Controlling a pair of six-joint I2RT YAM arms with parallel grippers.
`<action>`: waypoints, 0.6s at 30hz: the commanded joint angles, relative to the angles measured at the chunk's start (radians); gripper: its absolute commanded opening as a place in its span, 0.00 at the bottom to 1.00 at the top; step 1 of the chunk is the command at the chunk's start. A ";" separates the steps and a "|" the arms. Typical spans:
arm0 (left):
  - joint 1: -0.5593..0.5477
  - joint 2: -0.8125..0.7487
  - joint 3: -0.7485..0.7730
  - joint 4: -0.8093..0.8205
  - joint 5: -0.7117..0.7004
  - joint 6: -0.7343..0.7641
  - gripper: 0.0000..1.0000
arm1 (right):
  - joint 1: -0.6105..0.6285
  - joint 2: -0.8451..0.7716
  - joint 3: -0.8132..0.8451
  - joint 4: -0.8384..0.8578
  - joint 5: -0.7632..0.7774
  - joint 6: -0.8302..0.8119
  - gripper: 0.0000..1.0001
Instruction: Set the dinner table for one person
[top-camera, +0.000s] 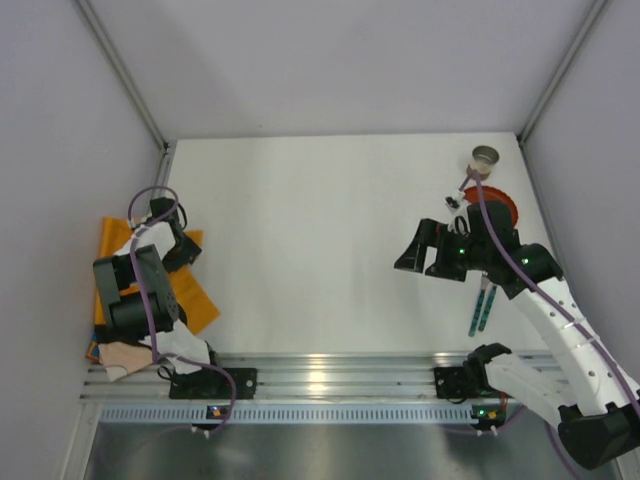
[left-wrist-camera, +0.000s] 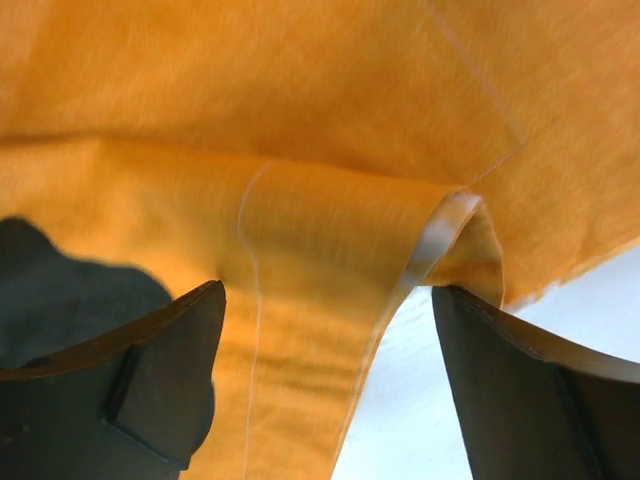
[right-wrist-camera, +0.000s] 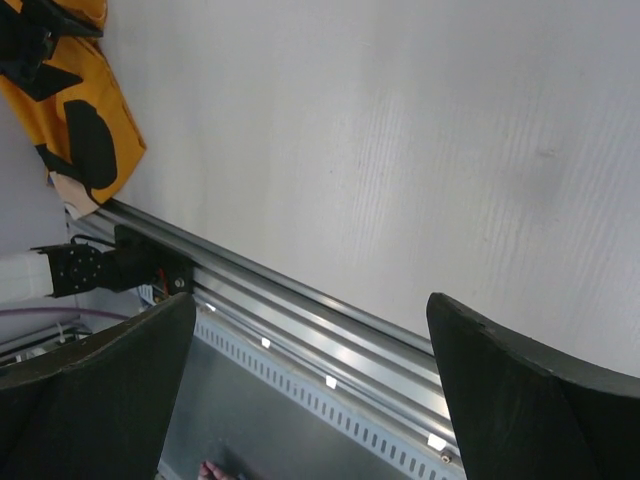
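White and matte, the surface fills the middle of the overhead view, with pale wall panels on 3 sides and a ribbed aluminium rail along its near edge, where both arm bases are bolted. Most of its centre is bare. At the far right corner stands a small metal cup, upright, its mouth facing up; the inside looks grey and I cannot tell whether it holds anything. Just nearer than the cup lies a red plate, largely covered by the right arm, so what is on it cannot be told. Nearer still, beside that arm, 2 teal-handled utensils lie side by side, pointing toward the rail. On the left edge an orange cloth placemat lies rumpled, partly hanging off the surface, with large black printed shapes. A pale pink piece shows at its near corner. The left hand hangs low over this cloth, its 2 fingers spread apart on either side of a raised fold with a pale hem; the fold is not pinched. The right hand hovers over the bare right half, its fingers spread wide with nothing between them.
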 joint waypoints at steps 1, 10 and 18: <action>0.052 0.148 -0.001 0.029 0.040 0.034 0.88 | 0.005 -0.008 0.035 -0.035 -0.001 -0.005 1.00; 0.086 0.219 0.060 0.000 0.176 0.042 0.23 | 0.005 -0.020 0.004 -0.042 0.030 0.018 1.00; -0.024 0.094 -0.018 -0.018 0.245 -0.050 0.00 | 0.005 -0.029 -0.027 -0.029 0.057 0.033 1.00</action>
